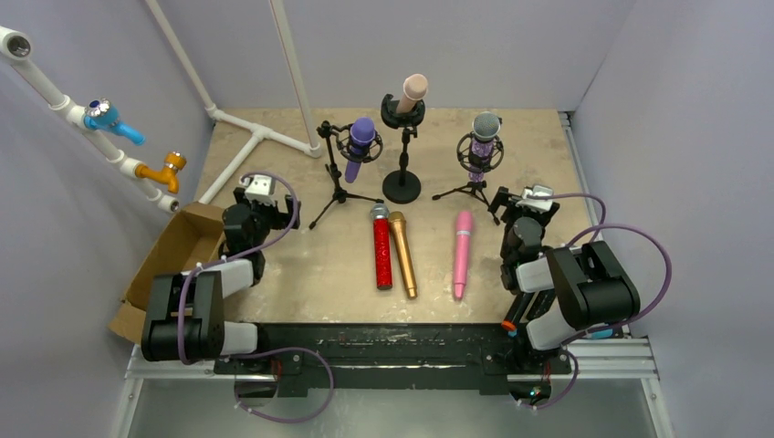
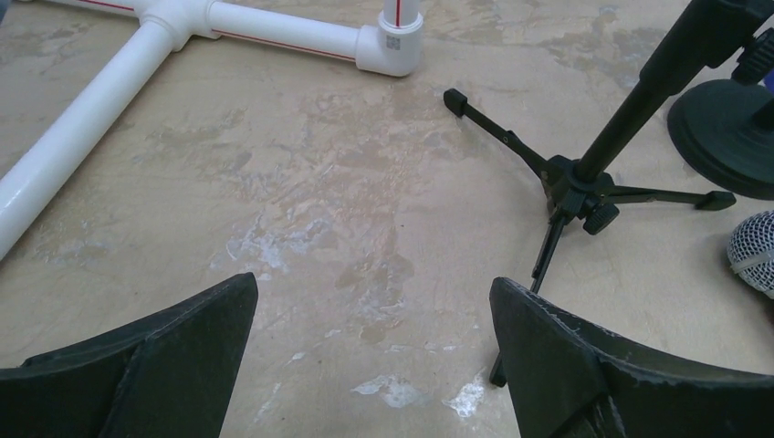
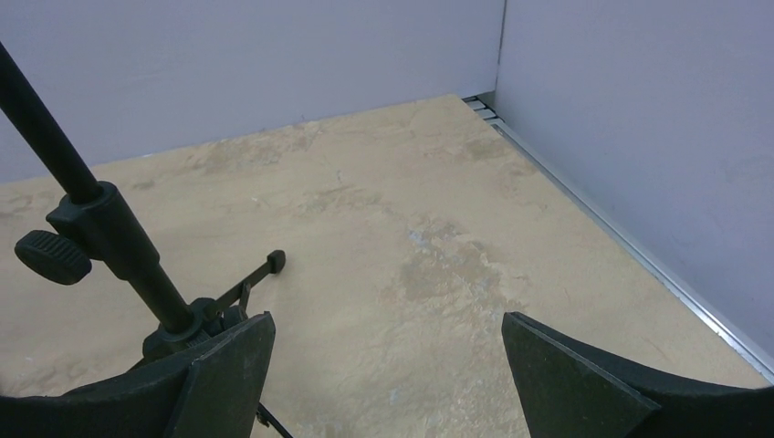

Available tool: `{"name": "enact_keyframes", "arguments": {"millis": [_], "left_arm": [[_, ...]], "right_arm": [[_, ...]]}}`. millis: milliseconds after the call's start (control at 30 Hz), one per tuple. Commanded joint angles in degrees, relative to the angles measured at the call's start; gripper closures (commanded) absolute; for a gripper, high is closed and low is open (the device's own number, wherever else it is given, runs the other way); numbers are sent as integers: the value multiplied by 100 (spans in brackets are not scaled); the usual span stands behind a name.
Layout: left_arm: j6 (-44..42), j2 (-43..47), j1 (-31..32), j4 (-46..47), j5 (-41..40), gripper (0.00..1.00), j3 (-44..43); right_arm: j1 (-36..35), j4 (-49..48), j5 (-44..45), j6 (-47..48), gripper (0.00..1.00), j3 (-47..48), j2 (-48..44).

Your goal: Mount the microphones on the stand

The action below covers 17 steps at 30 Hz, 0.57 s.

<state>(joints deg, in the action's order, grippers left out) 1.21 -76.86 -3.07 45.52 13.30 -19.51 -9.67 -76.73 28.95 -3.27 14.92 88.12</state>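
Three microphones lie side by side on the table: a glittery red one, a gold one and a pink one. Behind them a plain purple microphone sits in the left tripod stand, a peach one in the round-base stand, and a glittery purple one in the right tripod stand. My left gripper is open over bare table, left of that tripod. My right gripper is open beside the right tripod's post.
A white pipe frame runs along the back left, also showing in the left wrist view. A cardboard box stands at the left edge. Grey walls close the right and back sides.
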Motion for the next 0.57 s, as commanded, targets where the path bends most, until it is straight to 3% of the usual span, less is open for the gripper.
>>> {"name": "enact_keyframes", "arguments": {"millis": [0, 533], "left_arm": [[-95, -59, 7, 701, -119, 0, 147], [-95, -58, 7, 658, -125, 0, 131]], "right_arm": [[20, -143, -80, -61, 1, 67, -84], [31, -169, -74, -50, 1, 64, -84]]}}
